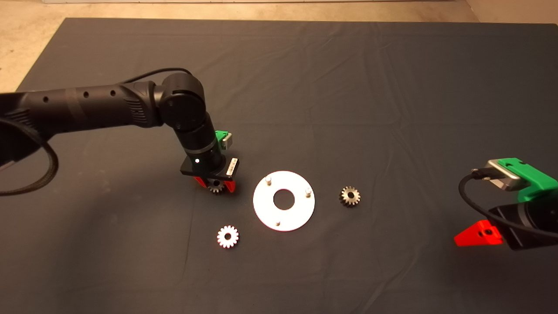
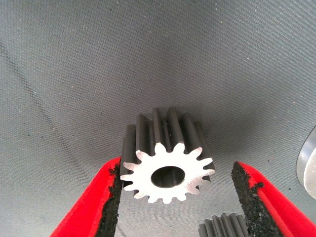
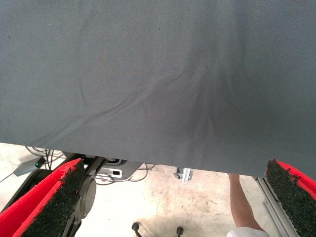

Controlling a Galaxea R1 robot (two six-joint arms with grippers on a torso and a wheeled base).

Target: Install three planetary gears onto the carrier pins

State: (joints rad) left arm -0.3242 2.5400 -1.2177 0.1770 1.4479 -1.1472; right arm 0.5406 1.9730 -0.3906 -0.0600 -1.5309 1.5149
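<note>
The white disc (image 1: 261, 205) lies mid-mat with three bare carrier pins (image 1: 269, 179) standing on it. Three planetary gears lie flat on the mat. One gear (image 1: 216, 188) sits left of the disc, between the fingers of my left gripper (image 1: 216, 186). In the left wrist view this gear (image 2: 168, 170) stands between the pads of my left gripper (image 2: 177, 165). The pads have closed on its teeth, so the gripper holds it. A bright gear (image 1: 227, 237) lies in front of it and also shows in the left wrist view (image 2: 224, 227). A dark gear (image 1: 349, 196) lies right of the disc.
My right gripper (image 1: 477, 233) waits open at the lower right edge; its wrist view shows the right gripper (image 3: 176, 165) looking past the mat's edge (image 3: 148, 160) to the floor, cables and a person's limb (image 3: 242, 202). The disc's rim (image 2: 308, 163) is close beside the left gripper.
</note>
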